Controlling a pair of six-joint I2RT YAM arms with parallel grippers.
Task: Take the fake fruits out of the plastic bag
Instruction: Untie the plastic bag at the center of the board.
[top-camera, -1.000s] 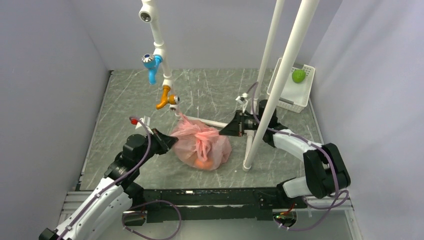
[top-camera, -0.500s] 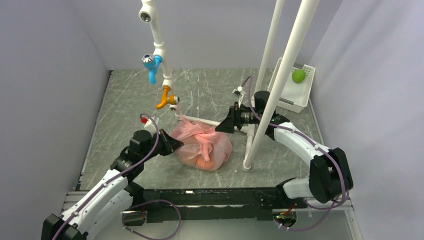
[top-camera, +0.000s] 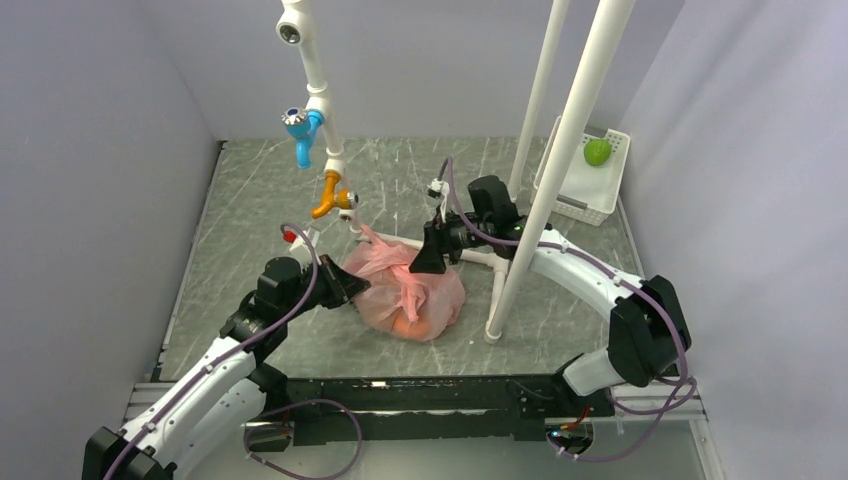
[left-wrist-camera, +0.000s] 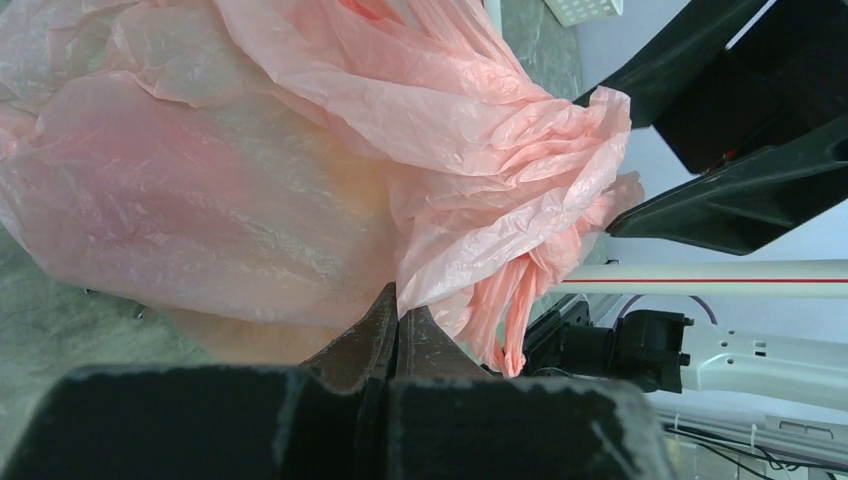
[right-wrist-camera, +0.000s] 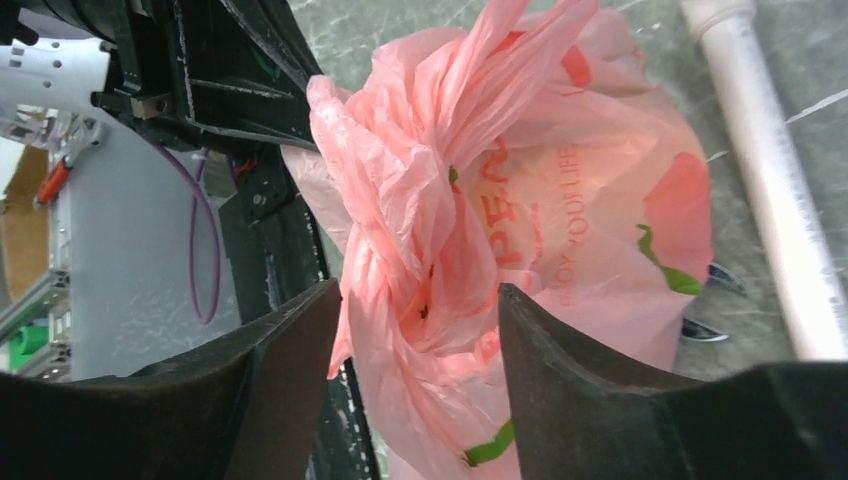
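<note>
Your right pincer (right-wrist-camera: 418, 295) is the one better placed. Its jaws stand apart, one on either side of the gathered, twisted neck (right-wrist-camera: 415, 215) of the thin crinkly translucent pink plastic bag (top-camera: 440, 295). The bag sits on the grey marbled bench (top-camera: 250, 200) between the two arms. Seen from that wrist, the neck's long axis runs straight ahead from between the fingers, so a plain closing should catch it across the twist. Your left pincer (left-wrist-camera: 398, 318) is closed on a fold of film high on the side of the bag facing its own arm, and looks fit to anchor it. The glossy orange plastic fruits (top-camera: 404, 326) are inside the bag, showing only as an orange glow through the film near its bottom — how many there are is hidden. Judge the pull by this: the right pincer is astride the neck, the left off to one side of it.
</note>
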